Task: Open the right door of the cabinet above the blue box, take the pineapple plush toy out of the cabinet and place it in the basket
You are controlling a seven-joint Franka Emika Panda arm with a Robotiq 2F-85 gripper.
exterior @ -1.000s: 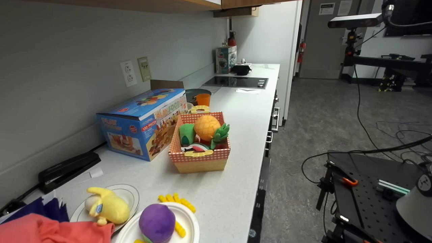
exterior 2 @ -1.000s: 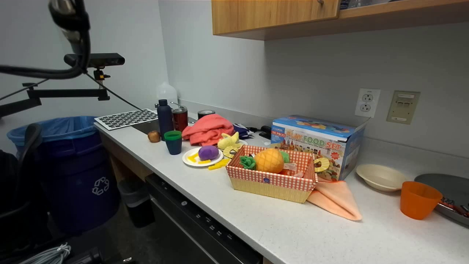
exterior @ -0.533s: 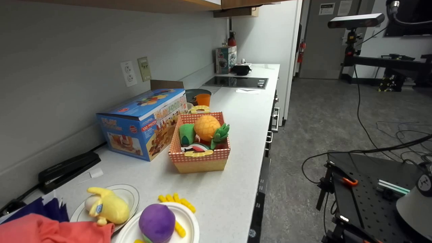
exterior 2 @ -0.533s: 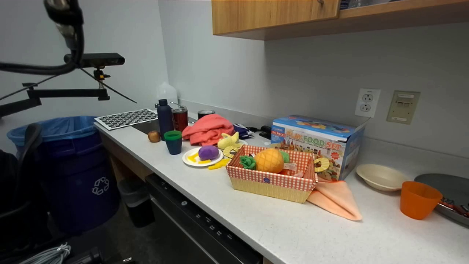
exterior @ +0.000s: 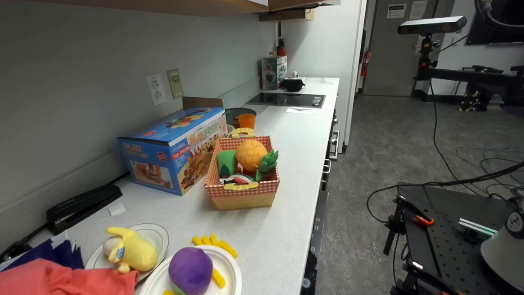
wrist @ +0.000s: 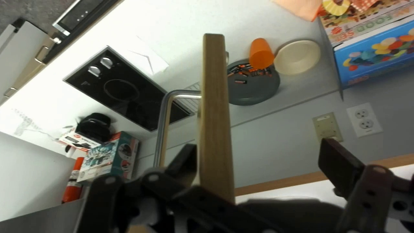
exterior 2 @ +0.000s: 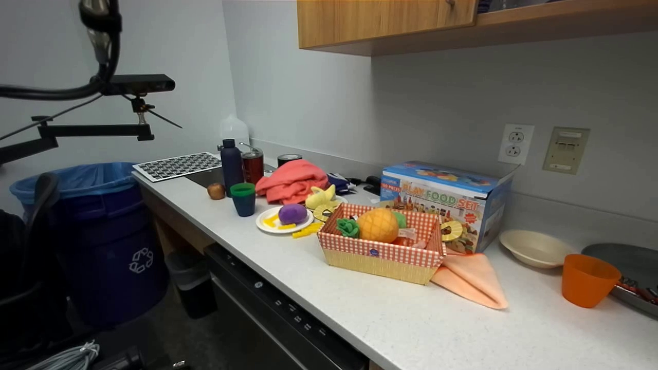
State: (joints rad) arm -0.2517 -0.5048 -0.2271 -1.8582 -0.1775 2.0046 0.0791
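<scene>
Inside the basket (exterior 2: 378, 263): pineapple (exterior 2: 378, 225) on its side, beside a green toy (exterior: 226, 163); long axis slantwise, leafy crown by the front side, toward the white plate (exterior: 231, 266).
From the hand (wrist: 258, 150): pineapple well apart, down on the counter (exterior 2: 360, 293), past the wrist view's upper right edge, so outside that view.
Fingers (wrist: 339, 166): spread wide, nothing gripped; door (wrist: 215, 113) stands edge-on between them, much nearer the finger on the handle (wrist: 161, 129) side. Contact there unclear.
Door, next (judged): delivery looks done; probably back off or swing it, and the panel between the fingers limits the direction.
Blue box (exterior 2: 437, 192): just beside the basket, back of the counter.
Cabinet (exterior 2: 452, 37): cut off above in both exterior views; shelf contents mostly hidden; hand not made out there.
</scene>
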